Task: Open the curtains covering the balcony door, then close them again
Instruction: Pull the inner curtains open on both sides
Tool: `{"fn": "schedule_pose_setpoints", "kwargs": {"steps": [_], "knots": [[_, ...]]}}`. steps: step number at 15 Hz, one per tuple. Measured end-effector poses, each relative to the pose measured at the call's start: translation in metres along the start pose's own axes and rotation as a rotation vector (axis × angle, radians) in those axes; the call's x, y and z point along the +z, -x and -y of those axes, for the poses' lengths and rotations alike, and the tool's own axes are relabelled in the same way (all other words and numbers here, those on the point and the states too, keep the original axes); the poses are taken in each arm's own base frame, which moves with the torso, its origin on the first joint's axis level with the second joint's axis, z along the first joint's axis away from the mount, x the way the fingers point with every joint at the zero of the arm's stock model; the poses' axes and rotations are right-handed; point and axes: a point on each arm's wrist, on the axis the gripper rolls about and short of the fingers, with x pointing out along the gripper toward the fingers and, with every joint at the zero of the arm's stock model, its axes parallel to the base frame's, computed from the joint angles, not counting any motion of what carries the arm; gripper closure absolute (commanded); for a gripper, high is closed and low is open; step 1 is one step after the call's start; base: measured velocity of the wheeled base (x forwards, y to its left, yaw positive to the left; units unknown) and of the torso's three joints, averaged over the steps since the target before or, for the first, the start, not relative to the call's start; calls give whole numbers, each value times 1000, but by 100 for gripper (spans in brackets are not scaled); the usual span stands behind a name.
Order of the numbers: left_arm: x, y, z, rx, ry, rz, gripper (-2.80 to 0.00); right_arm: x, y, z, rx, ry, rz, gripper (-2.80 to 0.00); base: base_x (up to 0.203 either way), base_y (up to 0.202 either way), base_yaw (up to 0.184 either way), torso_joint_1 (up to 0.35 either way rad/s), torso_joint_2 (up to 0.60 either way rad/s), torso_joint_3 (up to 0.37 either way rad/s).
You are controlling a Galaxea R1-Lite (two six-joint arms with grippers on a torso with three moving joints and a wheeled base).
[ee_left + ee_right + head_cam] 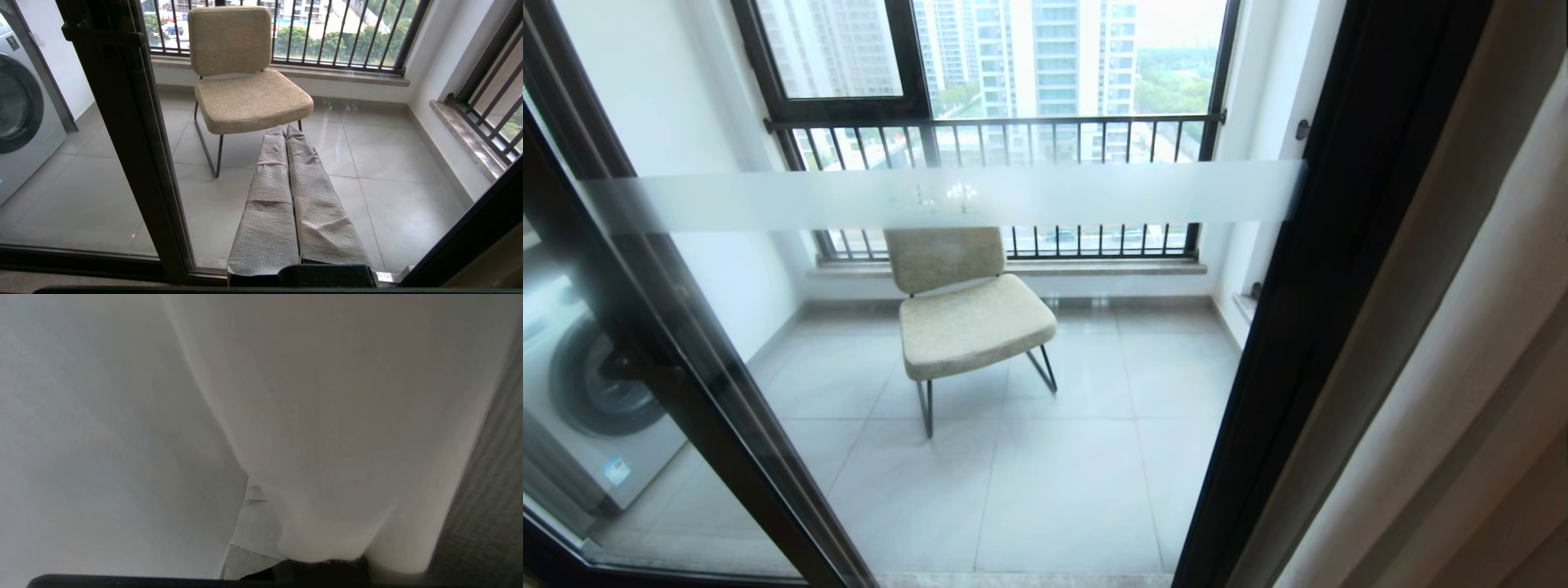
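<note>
The curtains hang bunched at the right edge of the balcony door, whose glass stands uncovered. The left pincer is pressed together, empty, pointing at a beige chair. The right pincer — closed — sits buried in sheer white cloth.

A beige chair stands on the tiled balcony floor, a washing machine nearby.
</note>
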Motion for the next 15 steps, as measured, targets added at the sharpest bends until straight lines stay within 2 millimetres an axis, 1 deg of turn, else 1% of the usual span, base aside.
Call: {"fn": "schedule_pose_setpoints", "kwargs": {"steps": [6, 10, 13, 15], "knots": [[0, 0, 0, 0, 0, 0, 0, 0, -19, 31, -82, 14, 18, 0, 0, 0, 0, 0, 0, 0], [0, 0, 0, 1, 0, 0, 0, -6, -26, 51, -131, 25, 16, 0, 0, 0, 0, 0, 0, 0], [0, 0, 0, 1, 0, 0, 0, -9, -27, 55, -142, 29, 5, 0, 0, 0, 0, 0, 0, 0], [0, 0, 0, 0, 0, 0, 0, -9, -24, 51, -124, 29, -1, 0, 0, 0, 0, 0, 0, 0]]}}
